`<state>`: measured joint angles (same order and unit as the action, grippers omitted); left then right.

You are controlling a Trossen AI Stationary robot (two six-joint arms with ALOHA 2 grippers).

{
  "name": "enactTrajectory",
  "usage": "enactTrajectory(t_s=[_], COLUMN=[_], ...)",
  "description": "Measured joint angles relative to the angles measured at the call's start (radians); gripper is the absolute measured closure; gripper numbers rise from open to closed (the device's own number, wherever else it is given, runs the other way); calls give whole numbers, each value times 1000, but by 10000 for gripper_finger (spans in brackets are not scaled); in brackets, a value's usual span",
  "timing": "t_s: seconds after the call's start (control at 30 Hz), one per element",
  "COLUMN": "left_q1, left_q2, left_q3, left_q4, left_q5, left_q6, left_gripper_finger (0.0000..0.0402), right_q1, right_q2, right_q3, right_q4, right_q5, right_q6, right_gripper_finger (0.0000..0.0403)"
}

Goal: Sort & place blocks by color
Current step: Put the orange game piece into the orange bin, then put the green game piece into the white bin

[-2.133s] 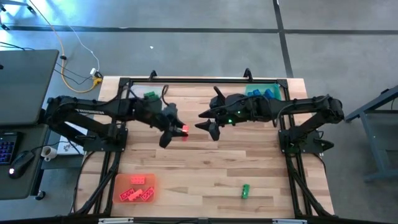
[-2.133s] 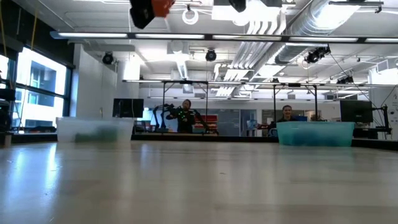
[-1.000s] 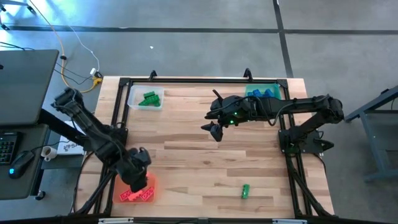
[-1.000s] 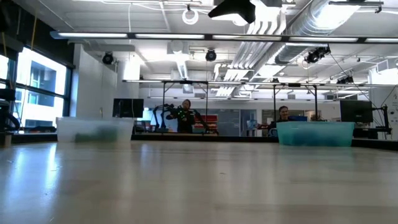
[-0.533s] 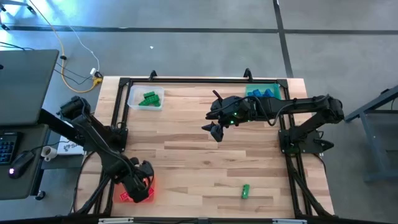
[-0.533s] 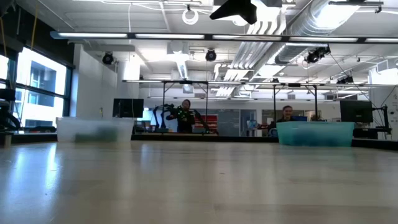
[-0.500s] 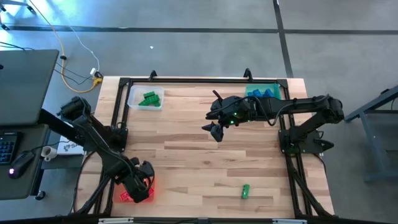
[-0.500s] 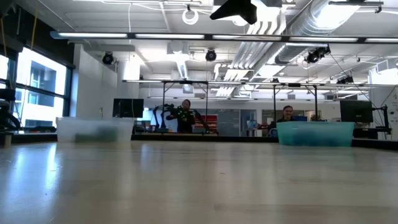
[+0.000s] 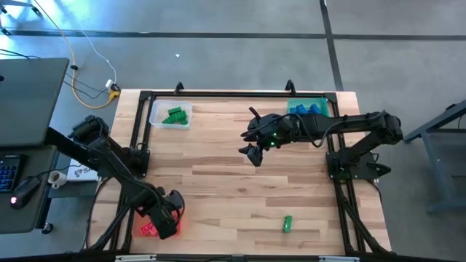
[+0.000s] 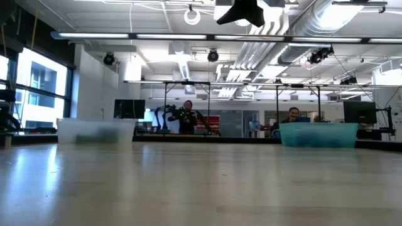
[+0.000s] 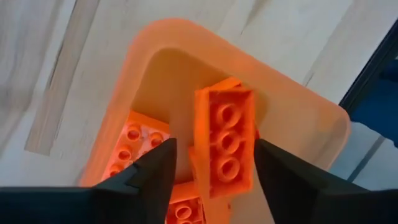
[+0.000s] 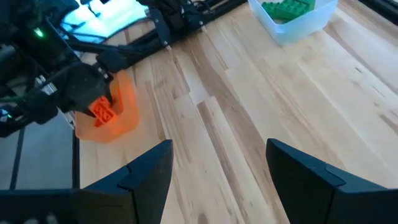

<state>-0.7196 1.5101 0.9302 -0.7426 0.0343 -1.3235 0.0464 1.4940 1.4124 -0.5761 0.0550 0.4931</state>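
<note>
Since pincer point(image 11: 212, 163) spread: red block point(image 11: 225, 140) loose.

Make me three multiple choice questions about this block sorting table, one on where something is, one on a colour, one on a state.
1. Where is the left gripper?
A. Over the orange tray at the table's near left corner
B. Over the clear tray
C. Beside the lone green block

2. What colour are the blocks in the clear tray?
A. Red
B. Blue
C. Green

3. How do the right gripper fingers stand?
A. Shut on a block
B. Open and empty
C. Shut on a tray rim

Answers:
1. A, the left wrist view looks straight into the orange tray.
2. C, green bricks show through its walls.
3. B, bare table shows between its fingers, above mid-table.
</note>
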Motion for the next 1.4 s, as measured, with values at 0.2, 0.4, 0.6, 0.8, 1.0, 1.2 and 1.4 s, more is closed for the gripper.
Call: enactTrajectory(t_s=[0.2, 0.4, 0.6, 0.8, 1.0, 1.2, 1.4], left_q1=[32, 45, 58, 133, 225, 298, 343], left_q2=[0, 0, -27, -77, -137, -176, -194], left_q3=[0, 42, 125, 188, 212, 232, 233], left_q4=[-3, -2, -73, -147, -128, -91, 53], left_q5=[86, 56, -79, -285, -443, -560, -598], left_q6=[0, 72, 190, 380, 529, 604, 697], left_gripper_finger=[175, 177, 178, 178, 178, 178, 178], right_q1=[28, 90, 167, 242, 316, 383, 445], right_q2=[0, 0, 0, 0, 0, -1, -1], right_q3=[0, 0, 0, 0, 0, 0, 0], right_q4=[-71, -107, -165, -255, -338, -391, -438], right_q5=[1, 1, 51, 130, 185, 261, 310], right_q6=[11, 172, 323, 521, 773, 973, 1163], right_gripper_finger=[158, 158, 158, 158, 158, 158, 158])
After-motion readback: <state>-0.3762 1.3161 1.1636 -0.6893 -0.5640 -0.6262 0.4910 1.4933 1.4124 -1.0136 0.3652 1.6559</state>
